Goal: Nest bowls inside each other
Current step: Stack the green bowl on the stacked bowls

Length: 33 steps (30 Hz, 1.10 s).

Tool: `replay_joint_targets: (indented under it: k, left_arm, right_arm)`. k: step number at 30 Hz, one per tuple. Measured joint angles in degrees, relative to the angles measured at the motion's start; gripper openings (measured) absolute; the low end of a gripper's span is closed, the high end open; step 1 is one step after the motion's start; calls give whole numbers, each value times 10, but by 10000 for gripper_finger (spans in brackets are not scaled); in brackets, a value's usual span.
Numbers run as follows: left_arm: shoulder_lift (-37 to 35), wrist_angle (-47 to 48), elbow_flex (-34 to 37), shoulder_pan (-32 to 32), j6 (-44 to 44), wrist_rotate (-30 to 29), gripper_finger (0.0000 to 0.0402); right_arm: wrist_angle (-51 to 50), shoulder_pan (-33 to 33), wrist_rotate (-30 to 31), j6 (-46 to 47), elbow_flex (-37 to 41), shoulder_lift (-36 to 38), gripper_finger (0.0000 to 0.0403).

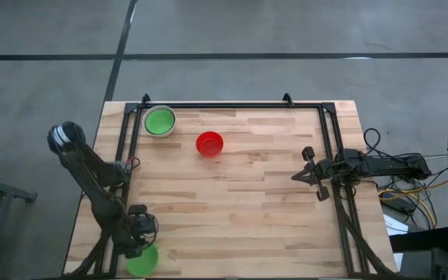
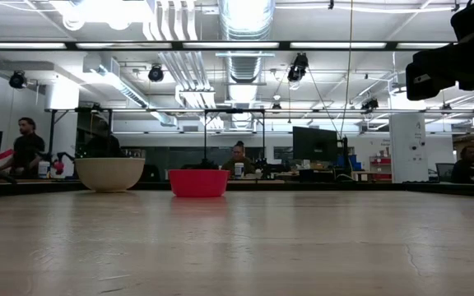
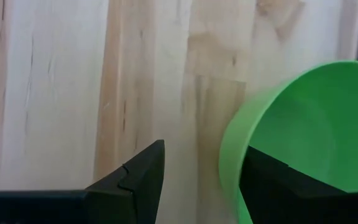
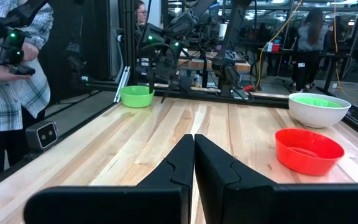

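Note:
A bright green bowl (image 1: 141,261) (image 3: 309,118) (image 4: 137,96) sits upright on its base at the table's near left corner. My left gripper (image 1: 139,236) (image 3: 207,158) is open above it, pointing steeply down, one finger outside the bowl and one inside, with the rim between them. At the far left a grey-white bowl (image 1: 160,122) (image 2: 109,173) (image 4: 319,107) holds a green bowl nested in it. A red bowl (image 1: 209,144) (image 2: 198,182) (image 4: 308,149) stands alone beside it. My right gripper (image 1: 311,176) (image 4: 194,163) waits shut and level at the right edge. My left gripper has the green bowl's wall (image 3: 230,163) standing between its open fingers, one finger (image 3: 278,186) over the bowl's inside, the other (image 3: 143,177) outside over the wood. Whether either finger touches the bowl I cannot tell.
A black frame rail (image 1: 232,106) runs along the table's far, left and right sides. Bare wood fills the middle (image 1: 232,202). A person (image 4: 11,74) stands beyond the table's near side holding a controller. Cables (image 1: 399,194) lie to the right of the table.

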<state>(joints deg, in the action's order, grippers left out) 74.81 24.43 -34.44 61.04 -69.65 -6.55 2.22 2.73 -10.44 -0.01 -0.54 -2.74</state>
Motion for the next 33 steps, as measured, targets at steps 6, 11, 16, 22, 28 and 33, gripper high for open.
replay_joint_targets:
  k: [6, 11, 16, 22, 28, 33]
  left_arm:
    - [10, -4, 0, 0, -10, 1, 191]
    - [1, -4, 0, 0, -11, 2, 167]
    - [1, 1, 0, 0, -12, 2, 119]
    - [1, 1, 0, 0, -18, -1, 60]
    - [1, 2, 0, 0, -25, -3, 20]
    - [1, 7, 0, 0, -26, -4, 7]
  right_arm:
    - [0, 0, 0, 0, 0, 0, 9]
    - [0, 0, 0, 0, 0, 0, 9]
    - [0, 0, 0, 0, 0, 0, 9]
    - [0, 0, 0, 0, 0, 0, 9]
    - [0, 0, 0, 0, 0, 0, 9]
    - [0, 0, 0, 0, 0, 0, 9]
